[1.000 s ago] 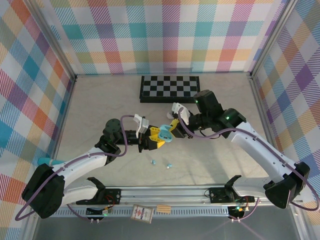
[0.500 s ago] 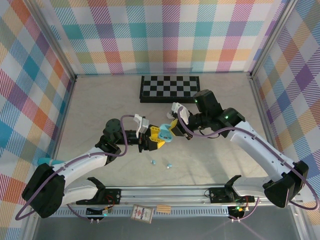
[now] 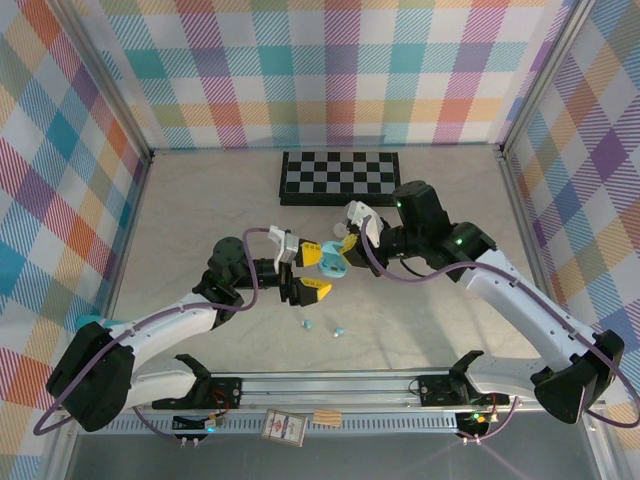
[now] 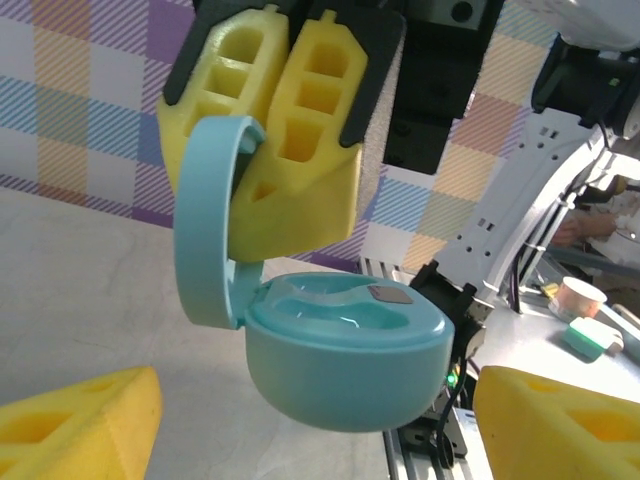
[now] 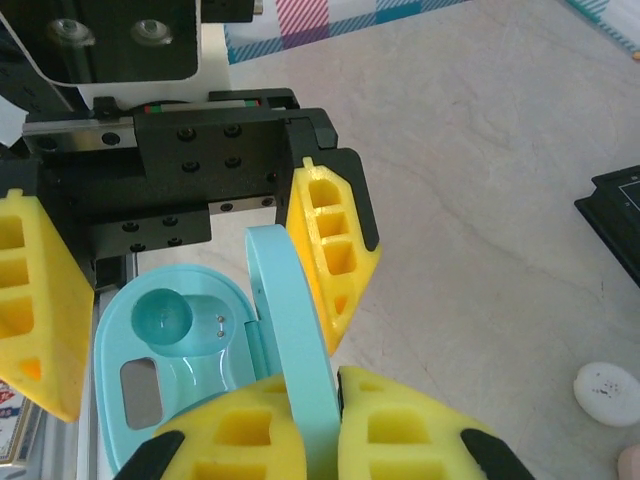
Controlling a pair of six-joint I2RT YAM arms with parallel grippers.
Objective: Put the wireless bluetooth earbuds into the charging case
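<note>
The teal charging case (image 4: 345,365) hangs open, its lid (image 4: 205,240) pinched between the clenched fingers of the right gripper (image 5: 318,405). The left gripper (image 3: 312,272) is spread wide, one finger either side of the case. Two teal earbuds (image 3: 308,325) are seen on the table (image 3: 200,200), near the left fingers, on their arm-base side.

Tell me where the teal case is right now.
The teal case hangs mid-table in the top view, nearer than the chessboard, its open lid pinched by the right claw, between the fingers of the open left claw.
</note>
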